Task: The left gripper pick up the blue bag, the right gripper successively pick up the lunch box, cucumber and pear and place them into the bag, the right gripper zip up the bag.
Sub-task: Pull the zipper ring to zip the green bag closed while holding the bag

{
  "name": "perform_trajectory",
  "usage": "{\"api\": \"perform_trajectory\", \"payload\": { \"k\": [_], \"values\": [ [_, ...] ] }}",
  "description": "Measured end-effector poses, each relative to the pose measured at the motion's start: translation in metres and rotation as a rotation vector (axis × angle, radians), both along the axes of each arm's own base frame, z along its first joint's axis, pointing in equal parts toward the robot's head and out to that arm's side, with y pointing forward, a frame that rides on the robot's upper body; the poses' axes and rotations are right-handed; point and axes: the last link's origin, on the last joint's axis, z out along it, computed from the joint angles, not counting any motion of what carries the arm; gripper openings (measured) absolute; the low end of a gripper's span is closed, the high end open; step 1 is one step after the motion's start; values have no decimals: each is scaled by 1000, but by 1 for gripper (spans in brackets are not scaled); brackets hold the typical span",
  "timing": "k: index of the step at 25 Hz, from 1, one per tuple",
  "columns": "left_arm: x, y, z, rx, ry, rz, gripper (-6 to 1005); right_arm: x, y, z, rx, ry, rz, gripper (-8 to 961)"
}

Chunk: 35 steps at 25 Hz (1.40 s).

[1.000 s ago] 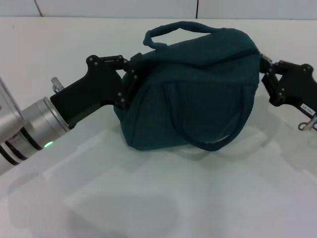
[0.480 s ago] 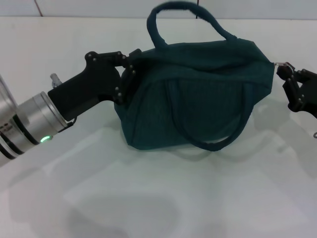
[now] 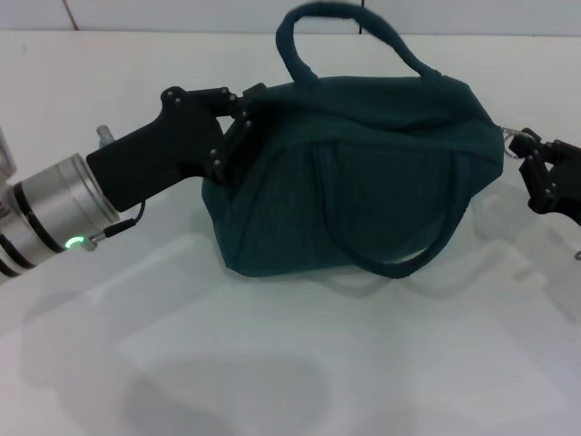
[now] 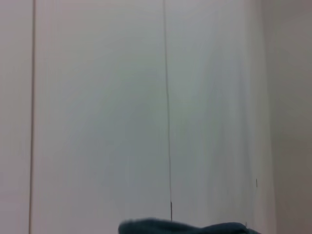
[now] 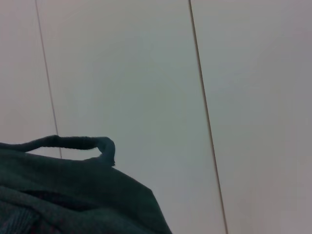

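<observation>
Blue bag (image 3: 363, 182) blocked both ends: left hand (image 3: 238, 127), right hand (image 3: 531, 168).

We see a white table (image 3: 272, 363) and a pale panelled wall (image 4: 97, 97) with thin seams.

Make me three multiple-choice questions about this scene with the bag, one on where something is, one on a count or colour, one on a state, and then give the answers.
1. Where is the left tool?
A. at the blue bag's end on the robot's left
B. flat on the table
C. under the bag

2. How many loop handles does the bag show?
A. one
B. two
C. four

3. What is the right tool doing?
A. gripping a handle
B. pinching the silver ring pull
C. holding a pear

Answers: 1 A, its tips are clamped on that corner's fabric. 2 B, one stands up, one hangs down the front. 3 B, the ring sits at its fingertips beside the bag's end.
</observation>
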Motion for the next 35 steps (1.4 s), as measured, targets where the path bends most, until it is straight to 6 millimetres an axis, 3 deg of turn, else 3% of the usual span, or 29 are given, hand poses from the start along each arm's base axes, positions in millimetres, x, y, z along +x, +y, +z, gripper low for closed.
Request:
{"api": "perform_trajectory", "payload": {
  "k": [8,12,15,23,27,35],
  "values": [
    [-1,-6,-6,-13,-29,29,65,-11,0,-1,-5,15,59,16],
    [-5,-10,1,40,-95,70,67,-15,-2,-1,-10,26,85,16],
    [-1,-9,9,26,-132,60,165,-15,-3,-2,-15,23,90,15],
    [38,4,24,-101,-118,-80,522,-18,-4,-1,-13,33,110,16],
    [60,16,27,-157,-97,-125,626,-20,-4,-1,-14,33,122,20],
    [122,56,17,-427,199,-50,847,-28,-1,-5,-38,18,160,27]
  ]
}}
